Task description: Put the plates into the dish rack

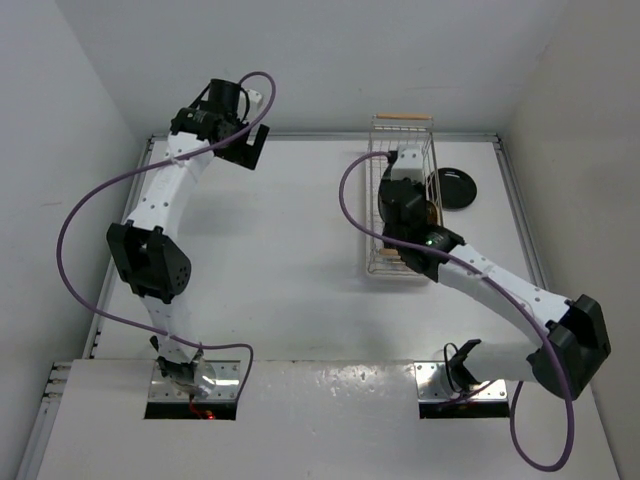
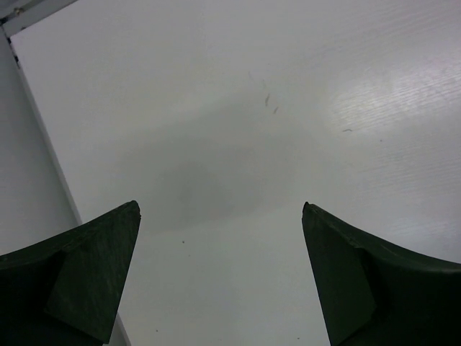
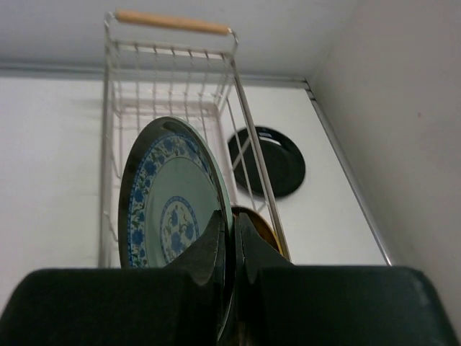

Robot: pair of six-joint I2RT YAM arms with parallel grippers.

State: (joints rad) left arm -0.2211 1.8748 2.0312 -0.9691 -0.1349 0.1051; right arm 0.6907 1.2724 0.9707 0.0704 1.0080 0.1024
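My right pincer (image 3: 232, 220) was closed on the rim of the patterned plate (image 3: 169, 202), which stood upright in the dish rack (image 3: 248, 122) just ahead of a mustard plate (image 3: 261, 225). One black plate (image 3: 268, 162) lay on the surface (image 3: 57, 180) beside the rack. My left pincer (image 2: 220, 209) (holding nothing) gaped wide above that surface.

White wire dish rack (image 3: 250, 126), wooden handle (image 3: 173, 21), glossy patterned plate (image 3: 169, 194)

Nine o'clock of the dish rack (image 1: 402, 118), bare table (image 1: 280, 250) lies wide open to me. At three o'clock a black plate (image 1: 455, 187) sits just beside it, the side wall (image 1: 565, 150) near beyond. Inside, a patterned plate (image 3: 169, 209) stands upright across the rack.
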